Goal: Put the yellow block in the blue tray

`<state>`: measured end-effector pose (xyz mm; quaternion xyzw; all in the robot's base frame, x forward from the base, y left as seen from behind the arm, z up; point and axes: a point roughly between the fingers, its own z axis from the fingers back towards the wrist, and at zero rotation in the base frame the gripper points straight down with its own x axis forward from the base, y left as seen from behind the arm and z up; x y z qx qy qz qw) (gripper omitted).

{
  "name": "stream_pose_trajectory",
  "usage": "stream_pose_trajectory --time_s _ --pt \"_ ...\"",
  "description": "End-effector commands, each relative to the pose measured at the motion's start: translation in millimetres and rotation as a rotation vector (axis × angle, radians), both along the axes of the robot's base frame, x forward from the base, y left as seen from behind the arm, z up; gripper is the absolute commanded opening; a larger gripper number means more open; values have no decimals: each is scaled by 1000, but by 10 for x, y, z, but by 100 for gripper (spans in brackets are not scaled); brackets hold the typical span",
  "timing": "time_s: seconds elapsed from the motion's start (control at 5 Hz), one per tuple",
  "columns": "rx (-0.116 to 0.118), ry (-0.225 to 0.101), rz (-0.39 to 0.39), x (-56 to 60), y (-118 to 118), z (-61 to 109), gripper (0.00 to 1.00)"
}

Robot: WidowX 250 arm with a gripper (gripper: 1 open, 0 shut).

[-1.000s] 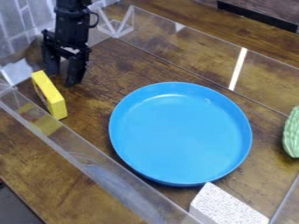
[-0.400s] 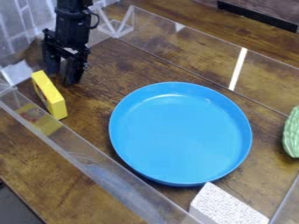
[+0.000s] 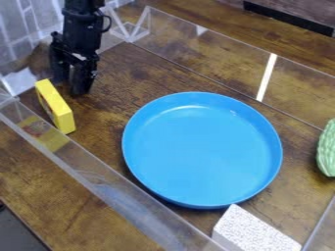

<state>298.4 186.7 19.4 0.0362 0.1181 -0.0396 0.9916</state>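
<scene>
The yellow block [image 3: 55, 106] stands on edge on the wooden table at the left, close to the clear front wall. My black gripper [image 3: 73, 86] points down just behind and to the right of it, fingertips near the table. Its two fingers stand apart with nothing between them, and they do not touch the block. The blue tray [image 3: 203, 186] is a large round dish lying flat in the middle of the table, well to the right of the block, with nothing in it.
Clear acrylic walls [image 3: 78, 167] fence the table at the front and back. A speckled white-grey pad [image 3: 257, 231] lies at the bottom edge. A green object [image 3: 326, 147] shows at the right edge. A white strip [image 3: 267, 76] stands behind the tray.
The gripper has rolled slightly about its own axis while staying in the same spot. The yellow block and the blue tray have not moved.
</scene>
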Motion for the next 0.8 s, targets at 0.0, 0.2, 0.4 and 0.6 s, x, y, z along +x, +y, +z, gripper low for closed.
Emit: stream_pose_trajectory --time_s 0.0,0.2,0.4,0.6 --pt "32 -58 -77 101 29 212 100" --pt "31 -58 -136 117 35 205 100" --pt "30 -57 -137 74 48 199 100" --pt "29 -55 -137 32 60 203 100"
